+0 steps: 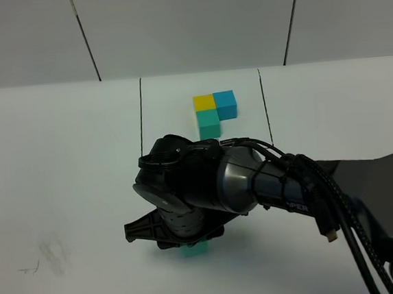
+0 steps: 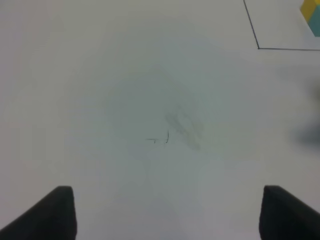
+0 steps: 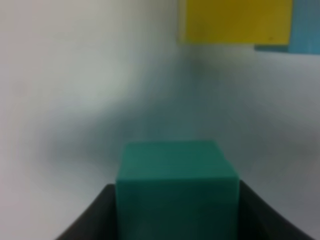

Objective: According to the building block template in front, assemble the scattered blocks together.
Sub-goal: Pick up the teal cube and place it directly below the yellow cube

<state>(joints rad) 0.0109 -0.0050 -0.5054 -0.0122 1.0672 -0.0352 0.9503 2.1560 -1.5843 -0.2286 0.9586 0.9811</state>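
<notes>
The building block template [image 1: 215, 112], a yellow, blue and teal-green L inside thin black lines, lies at the back middle; a corner of it shows in the left wrist view [image 2: 313, 19]. My right gripper [image 1: 185, 243] reaches across the middle and is shut on the teal-green block [image 3: 176, 187], whose lower edge peeks out under the wrist [image 1: 194, 249]. Past it, the yellow block [image 3: 235, 21] and blue block [image 3: 306, 25] sit side by side; the arm hides them in the exterior view. My left gripper [image 2: 167, 215] is open over bare table.
The right arm and its cables [image 1: 325, 198] cover the centre and front right of the white table [image 1: 60, 166]. Faint pencil marks [image 1: 44, 260] lie at the front left, below the left gripper [image 2: 167, 136]. A grey panelled wall stands behind.
</notes>
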